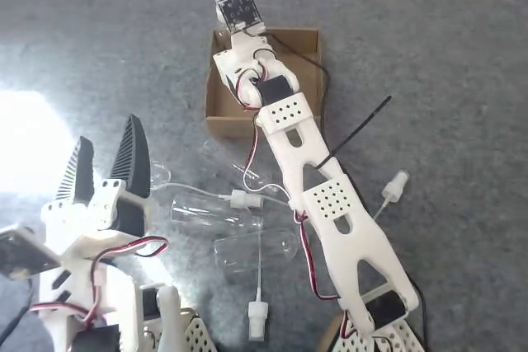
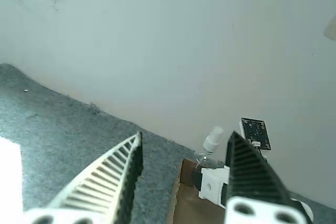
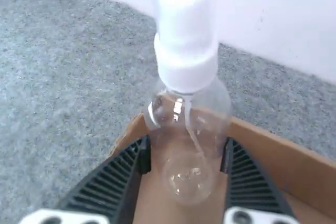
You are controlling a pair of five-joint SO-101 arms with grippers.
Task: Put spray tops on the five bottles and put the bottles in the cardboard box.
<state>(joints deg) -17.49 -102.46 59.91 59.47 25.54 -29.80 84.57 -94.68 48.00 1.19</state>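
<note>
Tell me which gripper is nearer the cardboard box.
Right. The right gripper is over the cardboard box, shut on a bottle; the left gripper, open, sits well away from it.

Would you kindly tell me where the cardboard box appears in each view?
High view: cardboard box at top centre, beneath the right arm.
Left wrist view: framed by the left gripper, at.
Right wrist view: under the gripped bottle, at.
Shared landmark: that bottle, in both wrist views.

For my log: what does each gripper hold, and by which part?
Right gripper holds a bottle by its body, over the cardboard box; left gripper holds nothing.
</note>
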